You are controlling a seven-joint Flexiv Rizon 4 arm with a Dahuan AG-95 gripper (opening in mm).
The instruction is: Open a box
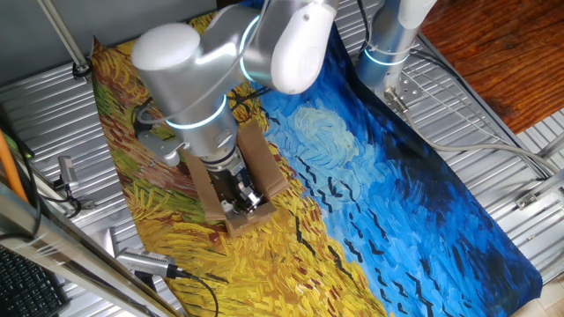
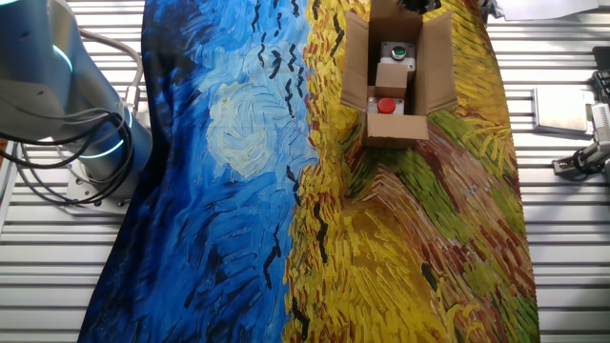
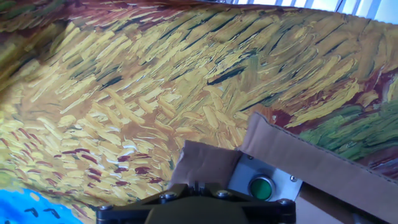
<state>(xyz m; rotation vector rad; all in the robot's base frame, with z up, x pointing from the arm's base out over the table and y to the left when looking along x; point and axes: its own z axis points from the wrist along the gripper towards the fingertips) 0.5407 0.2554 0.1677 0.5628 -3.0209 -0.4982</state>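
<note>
You are viewing the box (image 2: 396, 71) lying on the yellow part of the painted cloth (image 2: 238, 191) covering the bench (image 2: 562, 248), its flaps standing spread and a beige unit (image 2: 393, 76) with a green button (image 3: 261, 188) and a red button (image 2: 386, 106) showing inside. The pincer (image 1: 240, 195) is hanging at the box's end; its fingers are closed, with nothing to be seen between them. Judge the cardboard as light, thin and springy: take a flap near its free edge, and expect the box to be sliding on the cloth.
</note>
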